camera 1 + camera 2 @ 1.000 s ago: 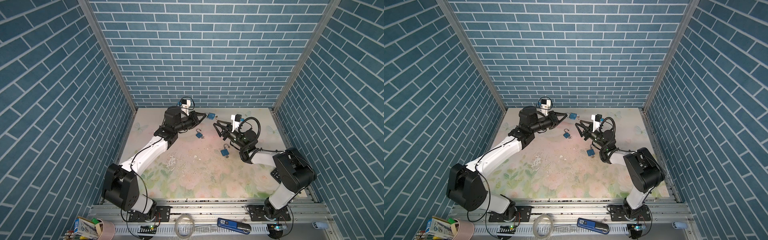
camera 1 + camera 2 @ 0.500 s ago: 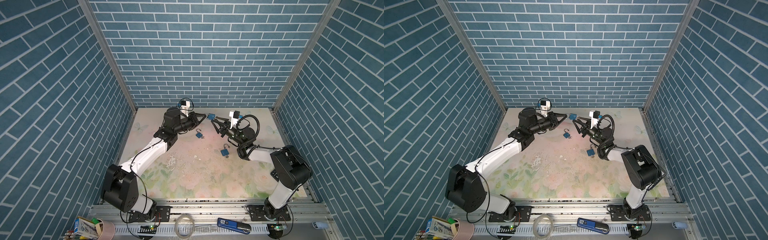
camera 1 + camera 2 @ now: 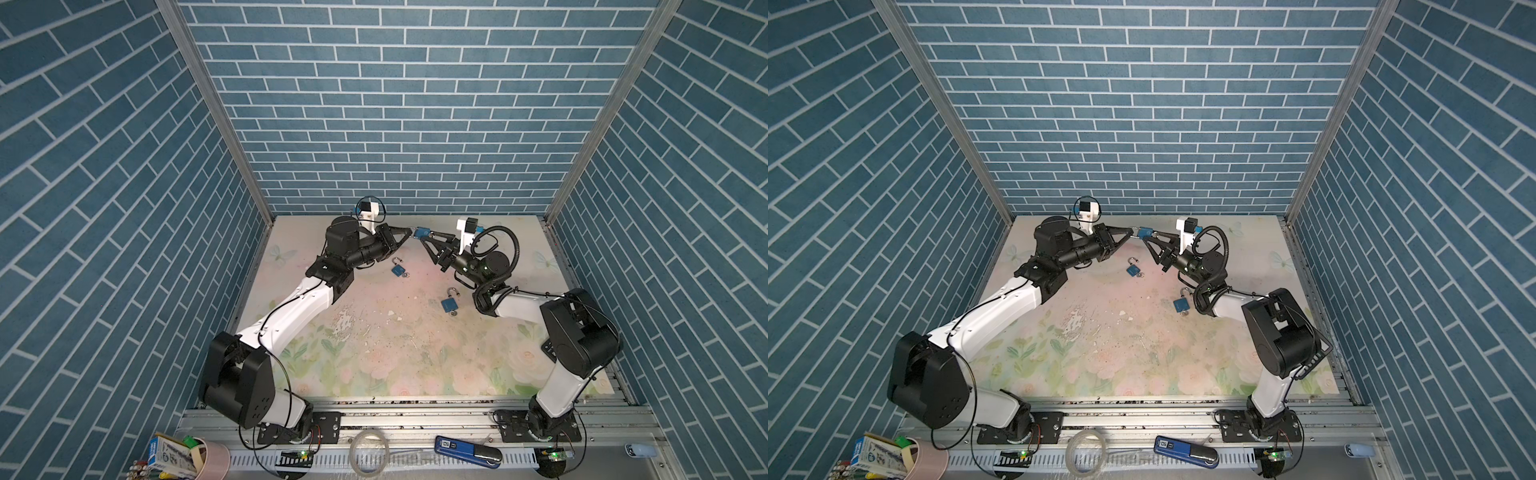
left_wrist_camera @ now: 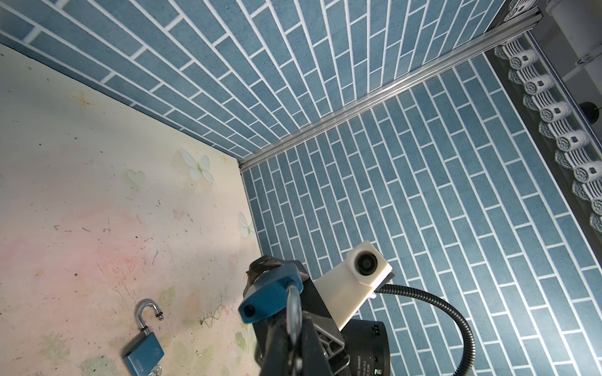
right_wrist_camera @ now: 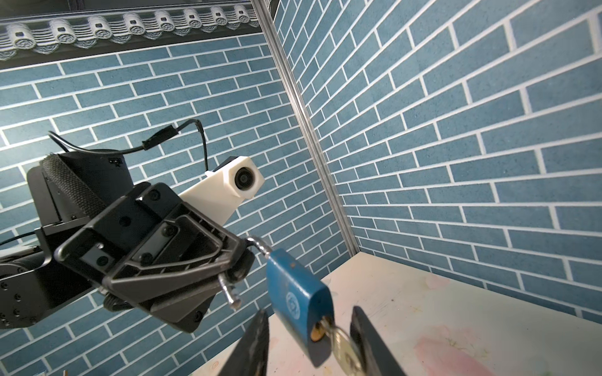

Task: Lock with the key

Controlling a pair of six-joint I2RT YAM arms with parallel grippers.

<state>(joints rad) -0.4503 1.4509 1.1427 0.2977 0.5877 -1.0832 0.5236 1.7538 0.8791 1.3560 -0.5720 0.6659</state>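
Note:
A blue padlock (image 3: 422,232) (image 3: 1145,232) hangs in the air near the back wall in both top views. My left gripper (image 3: 411,232) (image 4: 293,328) is shut on its silver shackle (image 5: 257,244), which stands open with its free end loose. A key (image 5: 345,353) sticks out of the keyhole in the padlock's (image 5: 298,302) bottom. My right gripper (image 5: 312,345) (image 3: 1148,240) is open with its jaws on either side of the lock's bottom end. One finger (image 5: 368,341) is against the key, the other stands apart from the body.
Two more blue padlocks with open shackles lie on the floral mat (image 3: 374,340), one at mid-back (image 3: 398,269) and one to the right (image 3: 449,303). Brick walls close three sides. A blue device (image 3: 465,446) and a pink cup (image 3: 208,459) sit beyond the front rail.
My right gripper has moved up and left to the held padlock, and its jaws have narrowed around the lock's bottom and key. The left gripper has kept hold of the shackle, nearly still.

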